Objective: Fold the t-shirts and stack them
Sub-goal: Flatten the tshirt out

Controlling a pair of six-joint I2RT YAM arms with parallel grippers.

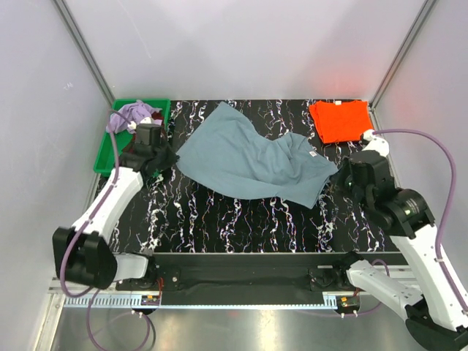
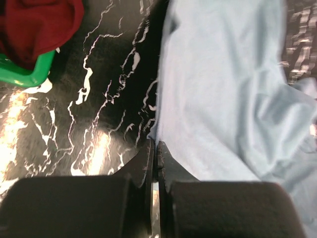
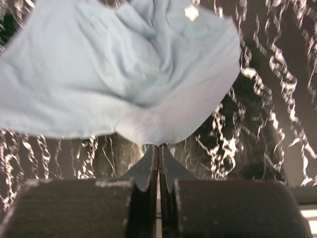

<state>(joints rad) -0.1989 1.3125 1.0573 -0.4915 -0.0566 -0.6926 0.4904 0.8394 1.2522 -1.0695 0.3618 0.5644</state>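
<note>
The blue-grey t-shirt (image 1: pixel 248 157) lies spread and wrinkled across the middle of the black marbled table. My left gripper (image 1: pixel 170 159) is shut on its left edge; the cloth (image 2: pixel 223 99) fills the right of the left wrist view, pinched at the fingertips (image 2: pixel 154 147). My right gripper (image 1: pixel 340 174) is shut on its right edge (image 3: pixel 158 134), and the shirt (image 3: pixel 124 69) fans out ahead of it. A folded orange t-shirt (image 1: pixel 340 119) lies at the far right corner. A lavender shirt (image 1: pixel 131 115) and a dark maroon shirt (image 2: pixel 39 25) sit in the green tray (image 1: pixel 108 156).
The green tray (image 2: pixel 29 74) stands at the far left, close to my left gripper. Grey walls and slanted frame posts enclose the table on three sides. A black rail runs along the near edge between the arm bases.
</note>
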